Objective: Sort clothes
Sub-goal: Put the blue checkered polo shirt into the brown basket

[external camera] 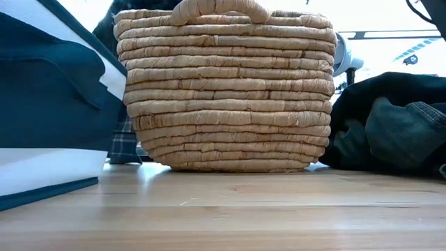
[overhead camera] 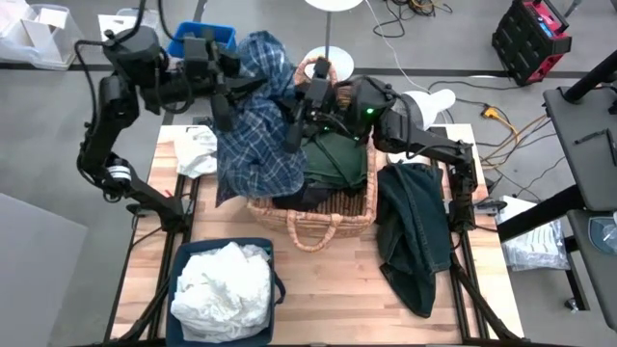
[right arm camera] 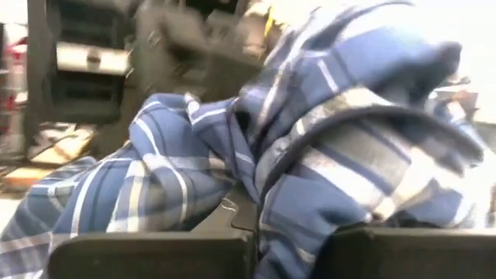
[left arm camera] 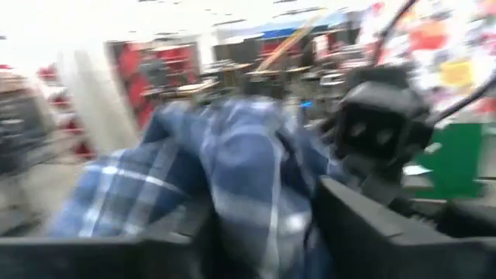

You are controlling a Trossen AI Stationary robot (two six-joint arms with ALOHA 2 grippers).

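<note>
The left gripper (overhead camera: 224, 69) is clenched on the blue-and-white plaid shirt (overhead camera: 253, 135): in the left wrist view its two dark fingers (left arm camera: 364, 225) stand on either side of a bunched fold of the plaid cloth (left arm camera: 232, 186), which fills the gap between them. The right gripper (overhead camera: 301, 101) grips the same shirt from the other side; in the right wrist view the plaid fabric (right arm camera: 325, 155) rises straight out from between its dark fingers (right arm camera: 155, 256), pinched in the narrow slot there (the fingers are nearly together, with only cloth between).

From above, the shirt hangs between the two grippers, held up over the rectangular woven straw basket (overhead camera: 318, 217). Most of the cloth drapes below the left gripper's fingers, down past the basket's rim and over the side of the basket nearest that arm. Beneath the right gripper's fingers, inside the basket, lies a dark green garment (overhead camera: 337, 159).

On the wooden table (overhead camera: 328, 289), beyond the right gripper on the side away from the left one, a dark green-teal garment (overhead camera: 416, 231) lies spread flat beside the basket. A blue bin (overhead camera: 183, 275) holding white clothes (overhead camera: 224, 289) sits at the table's near corner, on the left arm's side, and a loose white garment (overhead camera: 196, 151) lies on the table below the left gripper.
</note>
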